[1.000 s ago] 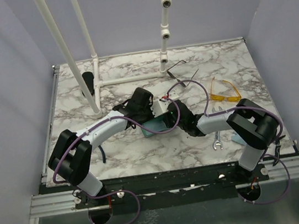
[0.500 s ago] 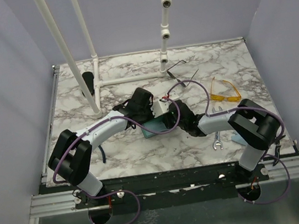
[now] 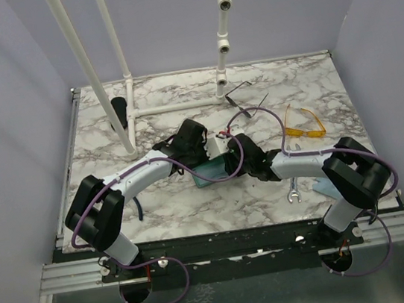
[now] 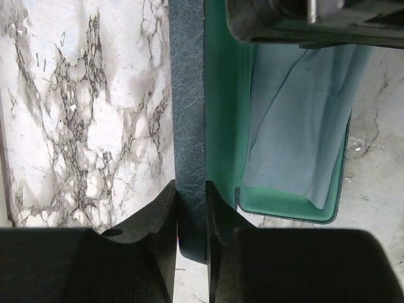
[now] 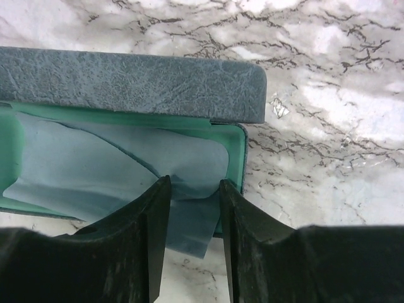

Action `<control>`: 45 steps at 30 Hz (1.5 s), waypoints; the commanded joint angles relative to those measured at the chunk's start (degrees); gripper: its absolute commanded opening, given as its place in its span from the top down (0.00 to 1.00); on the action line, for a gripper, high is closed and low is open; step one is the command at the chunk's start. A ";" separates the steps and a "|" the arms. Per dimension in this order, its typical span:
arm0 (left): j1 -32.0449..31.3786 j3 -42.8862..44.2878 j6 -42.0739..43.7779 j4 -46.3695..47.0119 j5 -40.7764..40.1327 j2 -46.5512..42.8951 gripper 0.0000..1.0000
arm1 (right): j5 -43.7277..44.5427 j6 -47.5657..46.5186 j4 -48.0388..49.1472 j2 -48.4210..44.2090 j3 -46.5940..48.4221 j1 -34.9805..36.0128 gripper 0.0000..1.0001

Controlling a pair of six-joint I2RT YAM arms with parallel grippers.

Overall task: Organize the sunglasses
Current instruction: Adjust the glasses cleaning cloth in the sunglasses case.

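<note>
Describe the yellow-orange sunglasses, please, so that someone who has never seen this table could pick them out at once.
On the marble table, look at the right-hand half, just beyond the right arm. The yellow-orange sunglasses lie there with their arms unfolded. Their translucent coloured plastic sets them apart from the thin dark wire-frame pair further back, near the white pipe stand.

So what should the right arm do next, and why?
Probably close the right pincer on the blue cloth and tuck it into the case: its jaws straddle the cloth's edge, the left pincer pins the case lid open, and the wire-frame glasses and yellow glasses lie on the table.
</note>
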 commanded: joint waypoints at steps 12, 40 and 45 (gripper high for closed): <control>-0.29 -0.68 0.25 0.67 1.63 -0.59 1.00 | 0.15 0.17 -4.42 3.09 2.52 0.40 0.61; -0.27 -0.26 0.50 0.37 3.38 -0.31 1.00 | -0.48 -2.57 12.75 9.75 0.16 0.12 1.00; -0.25 -0.39 0.68 0.32 3.39 -0.32 1.00 | 0.76 -4.08 14.86 8.58 0.50 0.13 1.00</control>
